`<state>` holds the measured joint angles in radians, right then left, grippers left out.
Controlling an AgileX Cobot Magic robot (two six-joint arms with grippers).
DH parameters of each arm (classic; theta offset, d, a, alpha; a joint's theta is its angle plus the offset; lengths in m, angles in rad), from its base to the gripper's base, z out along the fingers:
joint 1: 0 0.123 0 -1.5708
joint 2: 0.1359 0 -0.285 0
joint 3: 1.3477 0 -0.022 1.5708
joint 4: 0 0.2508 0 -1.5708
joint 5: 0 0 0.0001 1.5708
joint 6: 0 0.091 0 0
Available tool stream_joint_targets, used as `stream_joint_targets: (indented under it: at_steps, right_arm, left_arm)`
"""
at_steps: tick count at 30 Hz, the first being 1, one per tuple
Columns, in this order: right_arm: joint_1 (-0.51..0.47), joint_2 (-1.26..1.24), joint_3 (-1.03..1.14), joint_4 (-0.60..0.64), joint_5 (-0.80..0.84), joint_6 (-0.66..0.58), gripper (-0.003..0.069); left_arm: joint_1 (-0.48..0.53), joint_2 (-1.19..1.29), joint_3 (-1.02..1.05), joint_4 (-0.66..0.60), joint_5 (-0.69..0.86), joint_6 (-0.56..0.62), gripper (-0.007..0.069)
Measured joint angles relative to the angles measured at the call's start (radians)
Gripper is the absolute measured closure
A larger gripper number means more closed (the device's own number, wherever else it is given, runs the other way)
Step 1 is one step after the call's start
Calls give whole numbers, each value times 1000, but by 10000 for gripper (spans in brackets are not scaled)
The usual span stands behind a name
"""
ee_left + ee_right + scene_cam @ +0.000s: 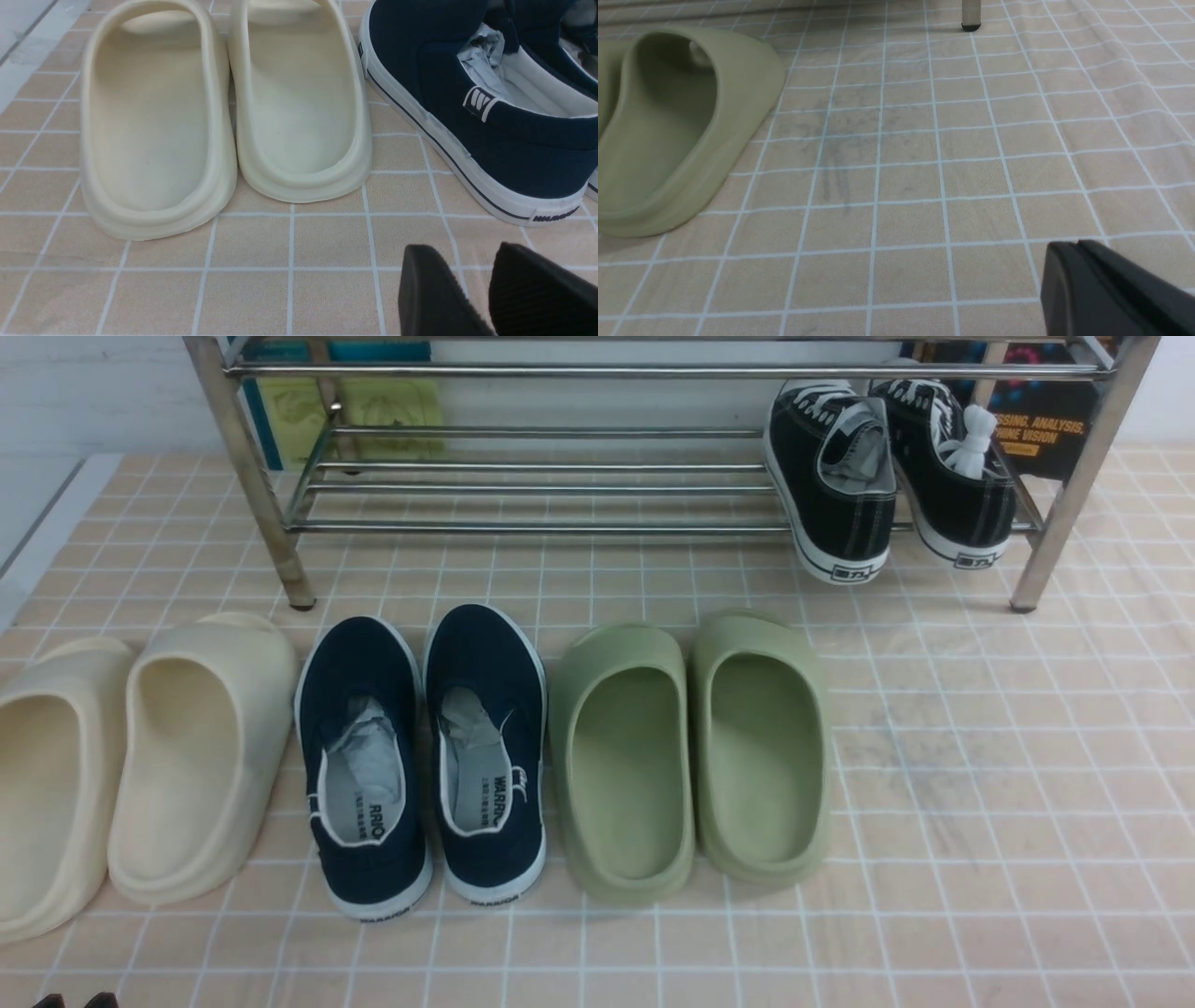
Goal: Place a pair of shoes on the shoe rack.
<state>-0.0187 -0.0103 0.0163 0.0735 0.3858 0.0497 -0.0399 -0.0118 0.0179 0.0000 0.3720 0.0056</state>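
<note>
Both black canvas lace-up sneakers with white laces and soles (pixel 887 476) sit on the lower tier of the silvery metal bar shoe rack (pixel 523 485), upper right of the front view. They stand side by side, heels toward the camera and overhanging the front bar. The right one carries a bunched white lace.

On the peach tiled cloth with a white grid (pixel 980 803), in a row across the middle of the front view:
- cream foam slides (pixel 140 765), far left, the two touching
- navy laceless slip-ons with white trim (pixel 425 756), centre left, crumpled paper stuffed inside
- olive-green foam slides (pixel 691 756), centre, touching each other

The area lower right of the front view shows faint grey scuff marks.

Left gripper (pixel 481 280): lower right of the left wrist view, two black fingers standing slightly apart, nothing between them, hovering just in front of the heel of the nearer navy slip-on. Its tips (pixel 75 1001) barely show at the bottom left edge of the front view.

Right gripper (pixel 1078 252): lower right of the right wrist view. Fingers look pressed together with nothing held, though most of them are cut off by the frame edge. One green slide sits at the left of that view and a rack leg foot (pixel 971 21) at the top.
</note>
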Motion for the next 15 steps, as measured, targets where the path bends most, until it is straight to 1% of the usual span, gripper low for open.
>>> stream_joint_targets:
  at_steps: [15]
  right_arm:
    - [0,0,0,0,0,0,622]
  left_arm:
    - [0,0,0,0,0,0,384]
